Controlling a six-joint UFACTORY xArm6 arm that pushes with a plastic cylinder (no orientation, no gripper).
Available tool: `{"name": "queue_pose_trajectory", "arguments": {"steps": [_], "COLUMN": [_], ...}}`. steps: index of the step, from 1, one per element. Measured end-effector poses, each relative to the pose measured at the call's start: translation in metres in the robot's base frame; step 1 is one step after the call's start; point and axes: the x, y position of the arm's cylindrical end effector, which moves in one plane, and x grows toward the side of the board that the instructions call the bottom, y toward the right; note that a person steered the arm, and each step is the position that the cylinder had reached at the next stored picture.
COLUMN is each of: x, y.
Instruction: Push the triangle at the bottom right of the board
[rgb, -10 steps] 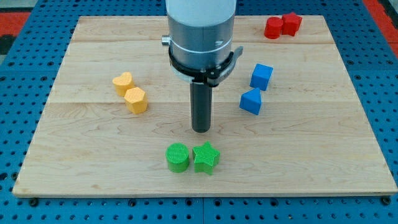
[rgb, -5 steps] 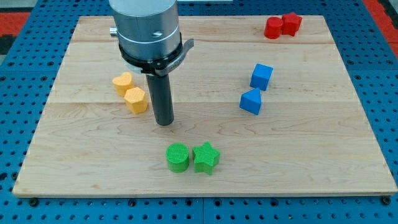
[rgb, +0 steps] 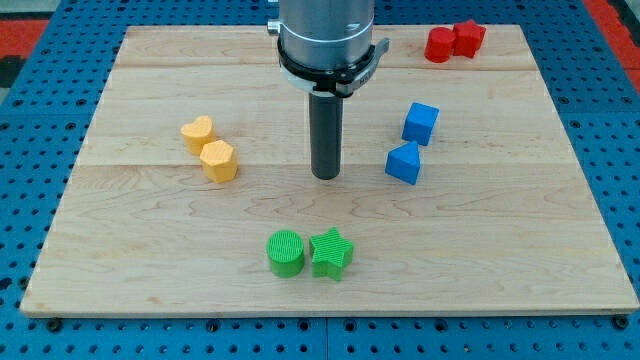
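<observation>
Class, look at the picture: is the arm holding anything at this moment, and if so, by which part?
Nothing is held. The arm ends in a plain rod; my tip rests on the bare board, to the view's left of the blue triangle and not touching it.

A wide grey metal cylinder (rgb: 325, 25) fills the top of the arm, ringed low down by a black clamp band (rgb: 328, 68) with small lugs at each side. Below it hangs a straight, dark, round rod (rgb: 325, 125), ending in my tip (rgb: 325, 176), flat and blunt.
</observation>
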Motion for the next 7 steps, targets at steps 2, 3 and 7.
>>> {"name": "queue_pose_trajectory", "arguments": {"steps": [2,3,7], "x": [-0.032,-0.018,0.007], "y": [0.044,0.083,0.142]}}
